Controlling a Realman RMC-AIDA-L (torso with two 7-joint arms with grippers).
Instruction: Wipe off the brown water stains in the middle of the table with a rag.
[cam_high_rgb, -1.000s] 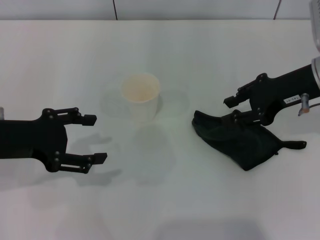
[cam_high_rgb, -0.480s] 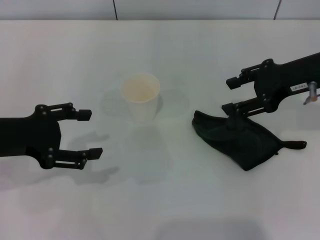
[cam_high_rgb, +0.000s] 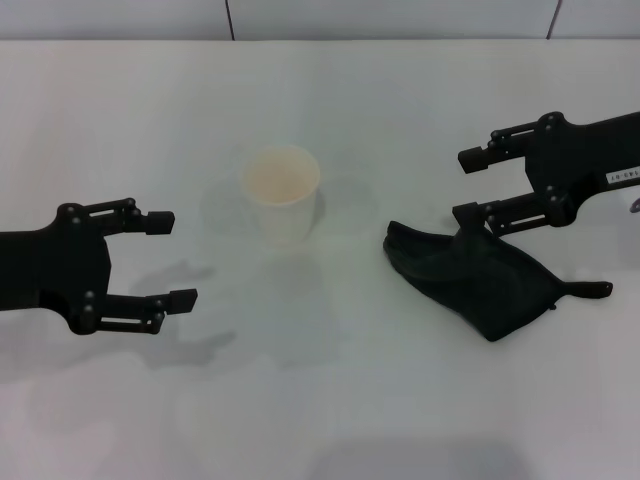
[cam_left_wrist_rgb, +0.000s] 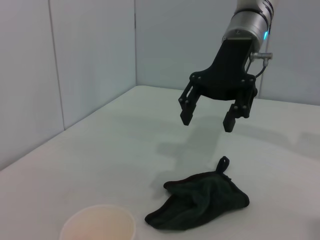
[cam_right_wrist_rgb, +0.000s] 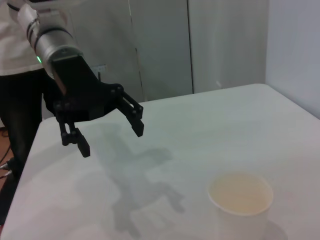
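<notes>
- The table (cam_high_rgb: 420, 110) is seen as a smooth white surface with a faint sheen; soft shadows are carried on it.
- The rag (cam_high_rgb: 478, 278) is shown as soft black cloth, matt, with irregular folds and a slightly fuzzy nap.
- The paper cup (cam_high_rgb: 282, 193) is made of matt off-white paper.
- The left gripper (cam_high_rgb: 165, 260) and right gripper (cam_high_rgb: 472, 186) are formed of matt black hard parts.
- A brushed, silvery metal wrist section (cam_left_wrist_rgb: 248, 19) is seen above the right gripper.

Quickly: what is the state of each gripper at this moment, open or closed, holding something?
Left gripper: open, holding nothing.
Right gripper: open, empty, above the rag.
</notes>
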